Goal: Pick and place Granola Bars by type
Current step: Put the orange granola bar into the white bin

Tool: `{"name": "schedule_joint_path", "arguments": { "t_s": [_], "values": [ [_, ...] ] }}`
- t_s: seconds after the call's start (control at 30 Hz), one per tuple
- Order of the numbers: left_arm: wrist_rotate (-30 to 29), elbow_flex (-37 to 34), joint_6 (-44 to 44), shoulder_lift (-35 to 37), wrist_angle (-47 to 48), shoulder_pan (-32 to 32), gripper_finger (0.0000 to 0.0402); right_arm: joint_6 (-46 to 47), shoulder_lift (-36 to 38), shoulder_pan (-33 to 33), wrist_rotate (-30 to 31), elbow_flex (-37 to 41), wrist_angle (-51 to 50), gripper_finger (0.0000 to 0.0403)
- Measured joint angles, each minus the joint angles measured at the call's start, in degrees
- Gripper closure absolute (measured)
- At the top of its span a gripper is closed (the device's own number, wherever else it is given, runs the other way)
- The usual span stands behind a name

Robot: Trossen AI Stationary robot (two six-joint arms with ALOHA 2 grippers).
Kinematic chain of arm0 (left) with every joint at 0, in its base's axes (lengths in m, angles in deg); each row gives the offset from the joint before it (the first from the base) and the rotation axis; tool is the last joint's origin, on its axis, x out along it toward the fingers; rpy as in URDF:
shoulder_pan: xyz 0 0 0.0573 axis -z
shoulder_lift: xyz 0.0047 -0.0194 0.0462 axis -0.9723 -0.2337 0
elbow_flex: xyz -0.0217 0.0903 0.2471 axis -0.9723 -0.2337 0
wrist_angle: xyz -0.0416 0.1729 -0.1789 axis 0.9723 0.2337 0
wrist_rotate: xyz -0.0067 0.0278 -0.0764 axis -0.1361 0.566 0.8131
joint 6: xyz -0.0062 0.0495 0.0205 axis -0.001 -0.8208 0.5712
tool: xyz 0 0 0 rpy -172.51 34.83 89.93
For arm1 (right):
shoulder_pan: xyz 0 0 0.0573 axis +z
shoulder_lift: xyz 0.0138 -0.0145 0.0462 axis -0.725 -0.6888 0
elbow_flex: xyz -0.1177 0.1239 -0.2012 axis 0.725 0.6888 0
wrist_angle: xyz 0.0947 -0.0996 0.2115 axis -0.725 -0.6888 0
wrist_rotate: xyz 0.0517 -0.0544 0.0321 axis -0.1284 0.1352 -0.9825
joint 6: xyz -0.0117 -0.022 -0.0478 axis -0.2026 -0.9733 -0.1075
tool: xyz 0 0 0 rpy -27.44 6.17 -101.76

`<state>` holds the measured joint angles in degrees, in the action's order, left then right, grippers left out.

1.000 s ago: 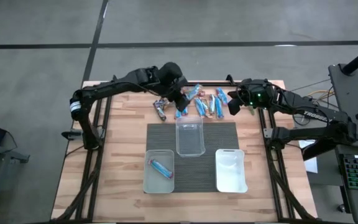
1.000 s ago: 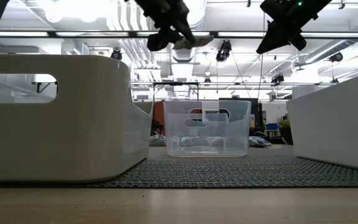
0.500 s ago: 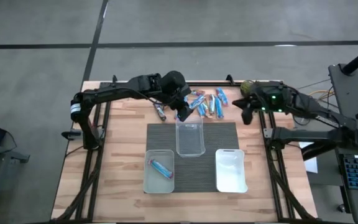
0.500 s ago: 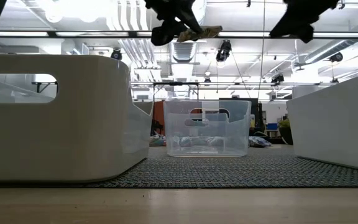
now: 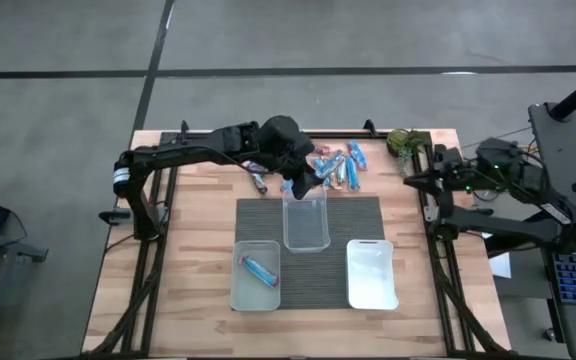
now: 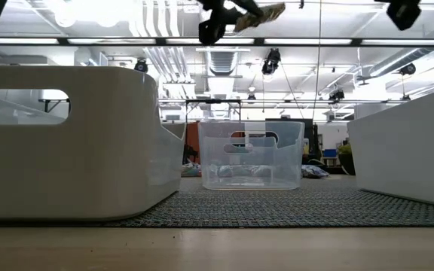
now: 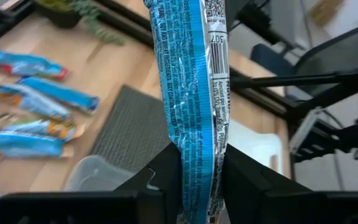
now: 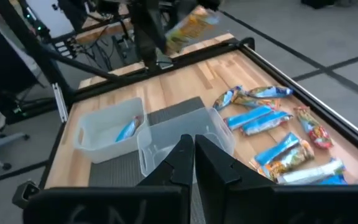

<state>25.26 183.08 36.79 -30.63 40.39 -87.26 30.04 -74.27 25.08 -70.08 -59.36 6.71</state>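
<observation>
My left gripper [image 5: 303, 183] hangs high over the far end of the middle clear tub [image 5: 306, 225], shut on one granola bar [image 7: 192, 74] in a blue wrapper with a barcode. In the low view that bar [image 6: 261, 13] sticks out near the top. Several more granola bars [image 5: 334, 166], mostly blue, lie flat on the wood beyond the mat. One blue bar [image 5: 258, 269] lies in the left tub [image 5: 238, 290]. My right gripper [image 5: 409, 179] is shut and holds nothing at the table's right edge; the right wrist view shows it as [image 8: 193, 155]. My left gripper pinches the bar between its two fingers [image 7: 165, 177], which press on the wrapper's two long side edges near one end [image 7: 197, 165]. The rest of the bar reaches forward past the fingertips. It is lifted clear, high above the middle tub, roughly level.
A white tub [image 5: 371, 273] stands on the right of the dark mat [image 5: 363, 215]. A green plant clump [image 5: 400, 141] sits at the far right corner. Black frame rails run down both sides of the table.
My left gripper has carried the bar from over the pile toward the near edge and a little right, over the middle tub's far end, rising slightly. My right gripper has pulled back from the pile toward the table's right edge, still shut.
</observation>
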Motion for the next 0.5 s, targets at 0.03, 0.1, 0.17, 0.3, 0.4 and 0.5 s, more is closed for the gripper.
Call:
{"name": "schedule_joint_path", "arguments": {
  "t_s": [0.03, 0.1, 0.17, 0.3, 0.4, 0.5],
  "values": [
    [0.16, 0.0, 0.1, 0.0, -0.66, 0.31, 0.0324, -0.35, 0.99, 0.0, -0.03, 0.0, -0.75, 0.0395],
    [0.23, 0.0, 0.17, -0.01, -1.99, 1.08, 0.0327, -1.91, 2.98, 0.0, -0.28, 0.0, -2.44, 0.0395],
    [0.28, 0.0, 0.47, 0.0, -3.25, 1.82, 0.0329, -2.45, 4.6, 0.0, -0.28, 0.0, -3.63, 0.0395],
    [0.25, 0.0, 1.72, 0.0, -6.2, 3.6, 0.033, -1.66, 6.64, 0.0, 0.25, 0.0, -4.6, 0.0395],
    [0.26, 0.0, 2.1, 0.0, -8.32, 5.32, 0.033, -1.08, 7.23, 0.0, 0.23, 0.0, -4.96, 0.0395],
    [0.3, 0.0, 2.66, -0.02, -10.19, 6.94, 0.033, -1.05, 7.28, 0.0, 0.28, 0.0, -4.97, 0.0395]
  ]
}}
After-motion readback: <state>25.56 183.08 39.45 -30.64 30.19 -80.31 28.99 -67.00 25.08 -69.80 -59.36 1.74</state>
